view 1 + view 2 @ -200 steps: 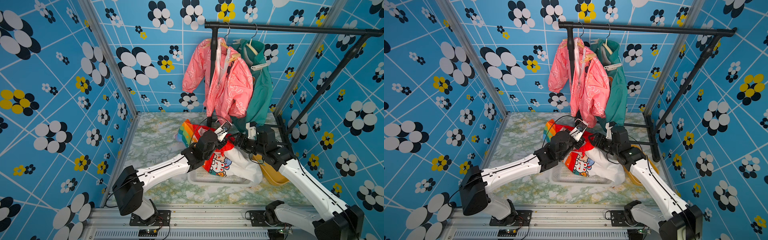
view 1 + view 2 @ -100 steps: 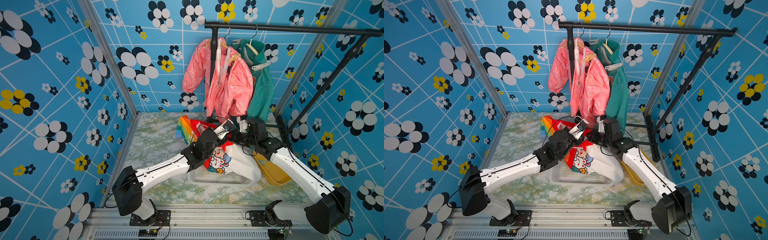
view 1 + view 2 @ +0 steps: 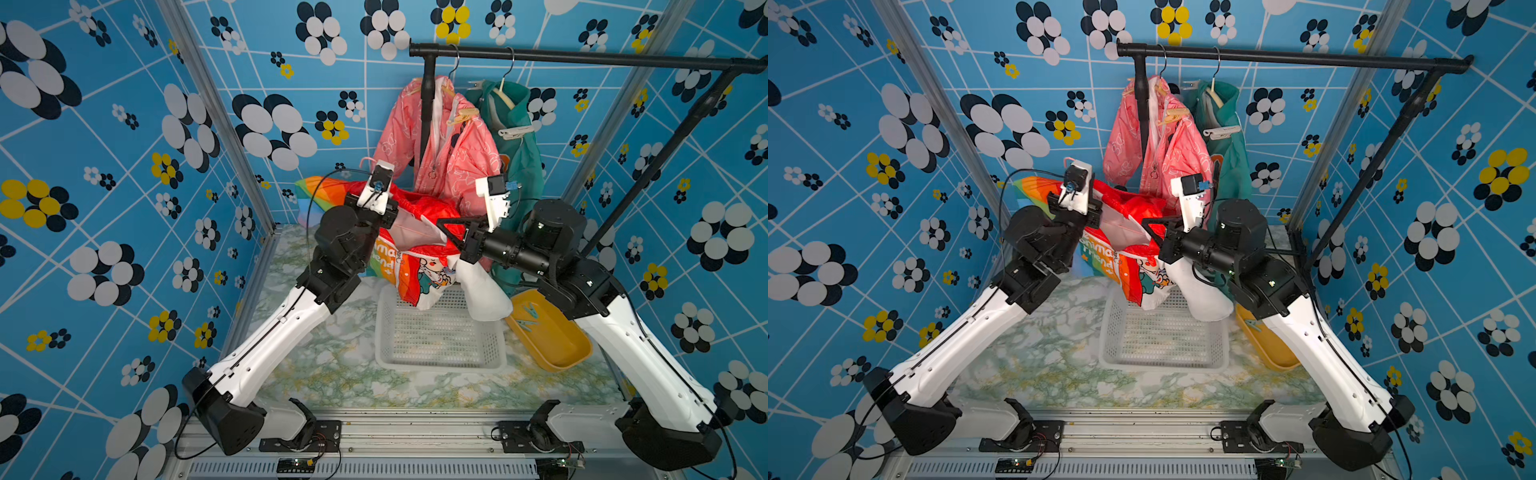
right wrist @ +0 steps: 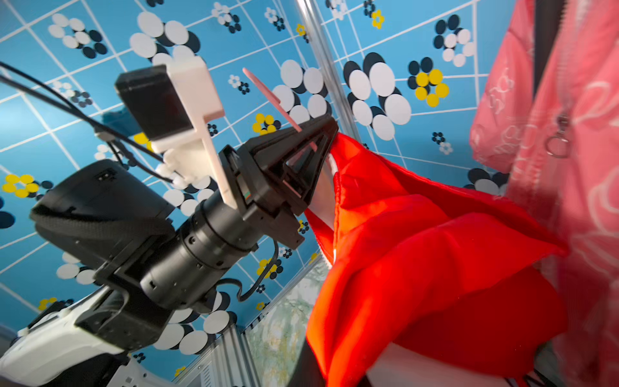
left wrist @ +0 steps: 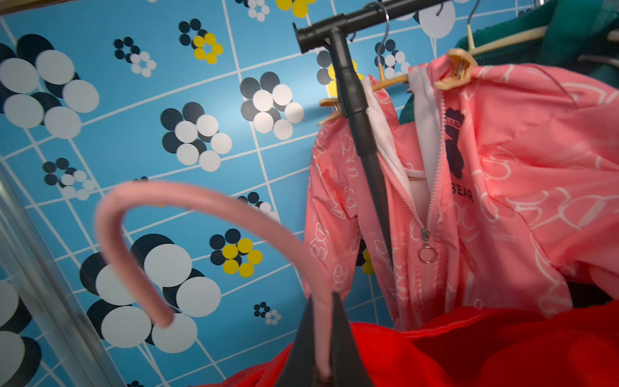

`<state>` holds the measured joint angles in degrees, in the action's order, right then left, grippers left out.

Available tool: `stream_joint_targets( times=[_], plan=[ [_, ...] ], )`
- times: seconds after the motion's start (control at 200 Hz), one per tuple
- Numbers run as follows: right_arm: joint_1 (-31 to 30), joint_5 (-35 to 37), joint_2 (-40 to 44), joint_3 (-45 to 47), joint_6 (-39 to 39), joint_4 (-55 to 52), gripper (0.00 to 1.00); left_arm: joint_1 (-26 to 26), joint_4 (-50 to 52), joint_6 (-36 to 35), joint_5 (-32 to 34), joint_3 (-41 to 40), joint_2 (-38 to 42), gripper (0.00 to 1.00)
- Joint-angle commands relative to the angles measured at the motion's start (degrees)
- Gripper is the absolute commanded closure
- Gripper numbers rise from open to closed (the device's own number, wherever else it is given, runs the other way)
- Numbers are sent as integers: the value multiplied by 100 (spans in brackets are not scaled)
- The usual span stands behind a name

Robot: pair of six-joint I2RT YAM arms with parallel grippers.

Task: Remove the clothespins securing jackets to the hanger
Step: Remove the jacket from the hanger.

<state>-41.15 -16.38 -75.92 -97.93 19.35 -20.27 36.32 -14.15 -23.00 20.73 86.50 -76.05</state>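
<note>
**R pincer** (image 3: 448, 227): black jaws pressed together, tips at the red hood edge of the white jacket w/ red trim & cartoon print (image 3: 419, 270). Can't tell whether cloth or a pin sits between them. A sec ago the jaws were wide apart, lower, toward 4 o'clock of the jacket. Now moved up, toward 9.

**L pincer** (image 5: 323, 308): clamped on the neck of the pale pink plastic hanger (image 5: 207, 204), higher than a sec ago.

**Jacket:** a sec ago slumped on the white mesh plastic basket (image 3: 440, 365). Now lifted over it, sleeve & hem drooping toward it. No pin visible on it.

**Yellow oval tray** (image 3: 557, 345), 3 o'clock of basket: holds a small pale green clip-like item (image 3: 530, 313).

**Black rail** (image 3: 582, 58), 12 o'clock:
- glossy pink jacket w/ bear outlines (image 3: 457, 149), tan wooden clothespin (image 3: 461, 117) on shoulder
- plain teal jacket (image 3: 528, 166), whitish-grey clothespin (image 3: 515, 132)

**Assessment:** lifted jacket prob. being worked free of its hanger. Rail pins untouched, so most of the job remains.
</note>
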Motion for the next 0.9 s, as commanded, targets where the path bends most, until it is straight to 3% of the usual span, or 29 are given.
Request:
stream_joint_targets(
  times=[0.0,0.09,0.275,0.54,0.69,0.894],
  plan=[
    [-215,-72,-224,-206,-311,138,100,-4,175,245,-355,161,229,100],
    [-222,149,-192,47,-276,215,100,3,395,416,-554,94,362,100],
    [-213,1363,463,1257,-312,78,100,174,529,723,-842,-355,546,100],
    [-73,3176,2207,3116,-20,-158,100,1518,524,204,-835,-133,60,100],
    [475,3352,2643,4274,589,60,100,2401,412,-319,-474,-45,-416,100],
    [1076,3402,2172,5300,1174,256,100,3191,491,-696,82,45,-875,100]
  ],
)
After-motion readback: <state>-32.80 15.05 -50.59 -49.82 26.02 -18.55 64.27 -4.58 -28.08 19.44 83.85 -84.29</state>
